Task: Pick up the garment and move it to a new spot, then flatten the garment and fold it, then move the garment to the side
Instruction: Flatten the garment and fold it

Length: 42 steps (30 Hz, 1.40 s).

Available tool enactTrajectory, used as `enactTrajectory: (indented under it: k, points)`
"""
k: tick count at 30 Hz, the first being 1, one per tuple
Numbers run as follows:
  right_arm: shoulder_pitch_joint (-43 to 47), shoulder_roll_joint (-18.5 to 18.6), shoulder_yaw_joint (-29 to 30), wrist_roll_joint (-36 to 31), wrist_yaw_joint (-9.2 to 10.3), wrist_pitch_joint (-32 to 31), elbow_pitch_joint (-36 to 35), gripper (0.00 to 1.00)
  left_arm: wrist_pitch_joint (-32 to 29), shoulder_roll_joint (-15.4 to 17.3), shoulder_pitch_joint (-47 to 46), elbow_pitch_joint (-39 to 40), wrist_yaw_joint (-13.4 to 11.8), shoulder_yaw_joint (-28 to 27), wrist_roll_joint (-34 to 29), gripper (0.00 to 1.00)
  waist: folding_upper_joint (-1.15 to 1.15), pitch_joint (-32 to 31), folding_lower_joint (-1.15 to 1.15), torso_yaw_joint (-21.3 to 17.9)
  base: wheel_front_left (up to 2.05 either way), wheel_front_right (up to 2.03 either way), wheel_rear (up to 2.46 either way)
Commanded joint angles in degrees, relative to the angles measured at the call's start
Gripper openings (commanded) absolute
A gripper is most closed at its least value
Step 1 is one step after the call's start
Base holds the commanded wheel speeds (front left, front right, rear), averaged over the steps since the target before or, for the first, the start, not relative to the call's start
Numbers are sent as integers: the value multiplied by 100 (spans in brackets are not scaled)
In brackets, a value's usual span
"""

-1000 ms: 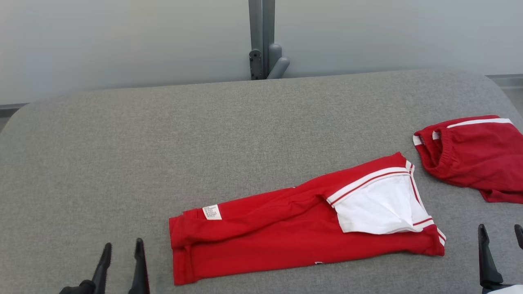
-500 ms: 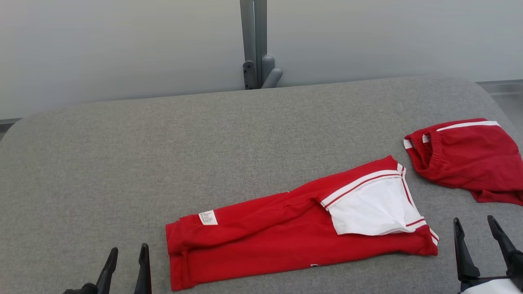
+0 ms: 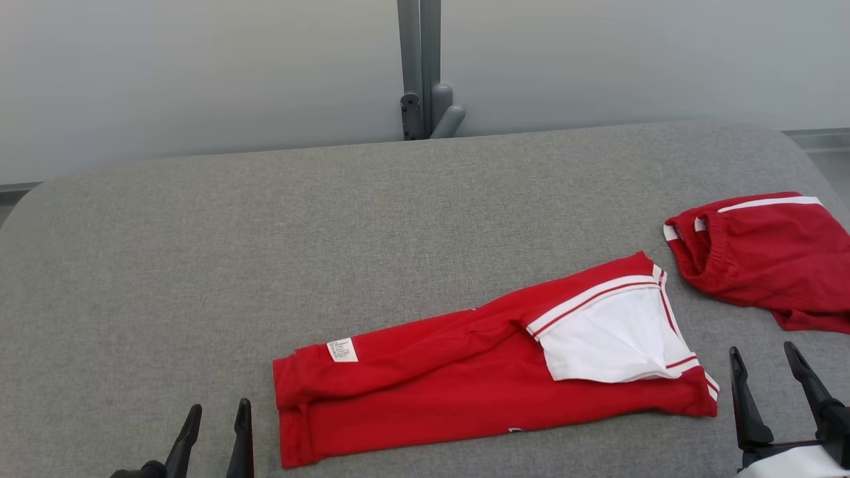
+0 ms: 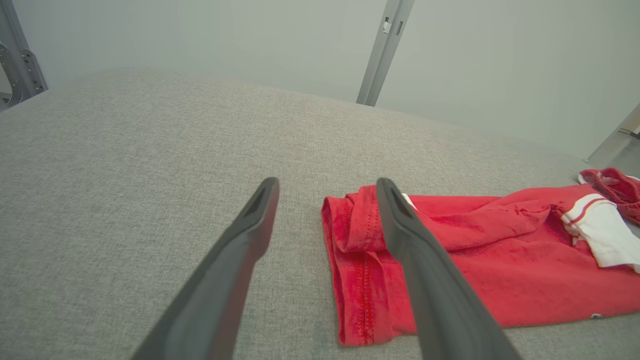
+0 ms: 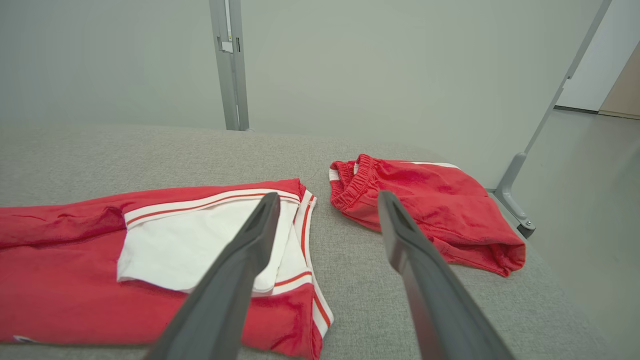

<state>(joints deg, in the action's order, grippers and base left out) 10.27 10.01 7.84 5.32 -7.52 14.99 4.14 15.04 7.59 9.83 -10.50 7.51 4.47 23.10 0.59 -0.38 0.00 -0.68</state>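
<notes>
While the folded red-and-white fabric garment (image 3: 431,385) awaits pickup, we flank it, left gripper (image 3: 219,406) and right gripper (image 3: 762,350) both released.

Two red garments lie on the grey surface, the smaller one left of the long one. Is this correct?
No. The smaller garment lies right of the long garment, as the head view shows. Both do lie on the grey surface.
</notes>
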Motion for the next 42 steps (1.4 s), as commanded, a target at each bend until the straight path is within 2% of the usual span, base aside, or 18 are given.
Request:
enactTrajectory:
  k: [1, 12, 24, 34, 42]
  points:
    - [-38, 38, -23, -2, 7, 25, 19, 100, 15, 1, -32, 11, -4, 13, 37, 100, -59, 4, 0, 11, 0, 0, 0]
    - [-248, 172, -262, 210, 7, 25, 350, 100, 15, -37, 52, 38, -3, -58, 49, 100, -59, 83, 0, -10, 0, 0, 0]
    - [-1421, 507, -870, 626, 7, -47, 2404, 100, 15, -4, 93, 45, -4, -38, 38, 100, -59, 169, 0, 24, 0, 0, 0]
    - [-2778, 444, -1247, 864, 7, -671, 3995, 100, 15, 60, 12, 30, -4, -50, 54, 100, -59, 317, 0, 73, 0, 0, 0]
    - [-3302, 387, -1654, 1071, 7, -982, 5016, 100, 16, 139, -83, -19, -4, -3, 76, 100, -59, 387, 0, 171, 0, 0, 0]
